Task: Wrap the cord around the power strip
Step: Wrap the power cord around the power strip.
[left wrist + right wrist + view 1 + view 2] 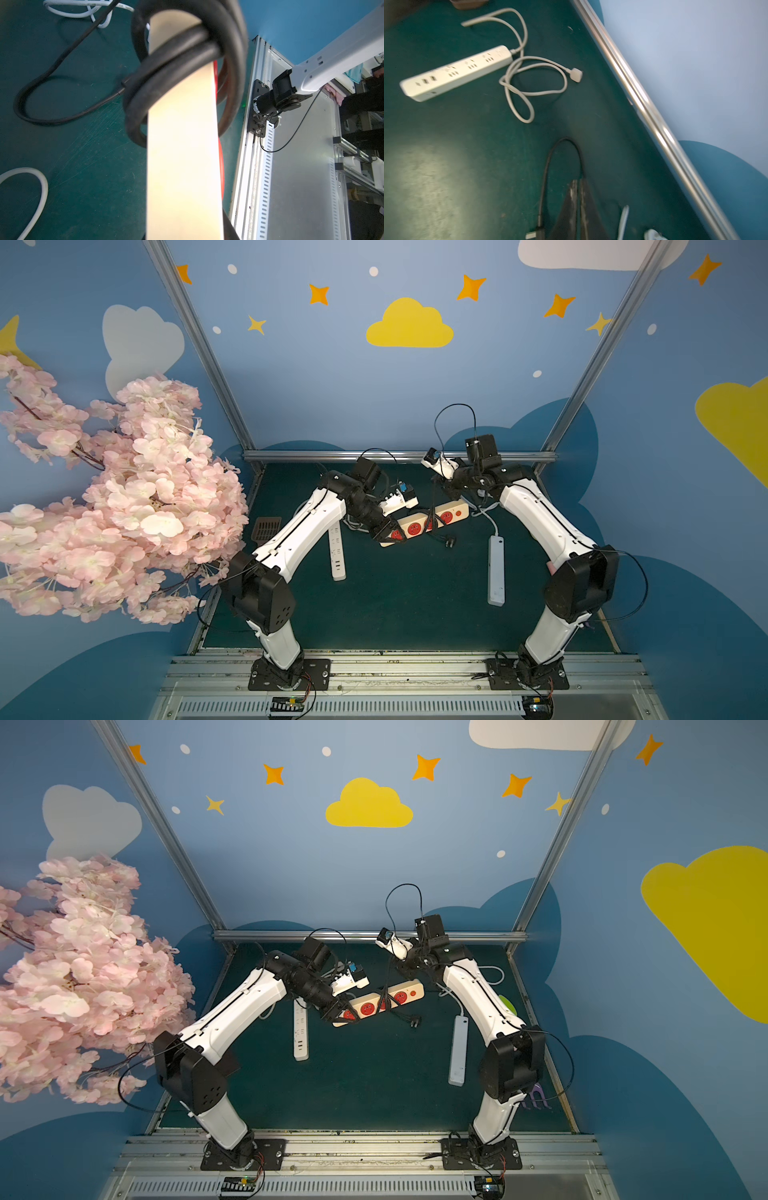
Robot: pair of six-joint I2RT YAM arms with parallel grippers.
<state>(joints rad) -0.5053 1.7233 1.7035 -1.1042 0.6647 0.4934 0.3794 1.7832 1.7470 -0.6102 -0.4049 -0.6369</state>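
Note:
The cream power strip (455, 514) with red sockets hangs tilted above the green mat, seen in both top views (409, 992). My left gripper (388, 531) is shut on its left end. In the left wrist view the strip (182, 145) fills the middle and hides the jaws. The black cord (176, 52) lies in several turns around it. Its plug (451, 541) dangles below the strip. My right gripper (437, 483) is just behind the strip. Its fingers stand almost together (579, 181), pinching a loop of the cord (550, 158).
A white power strip (337, 556) with a loose white cord (517, 87) lies on the mat under my left arm. A pale blue strip (496, 572) lies by my right arm. A brown grid piece (266, 529), a pink blossom branch (124, 497) and the back rail (399, 456) border the mat.

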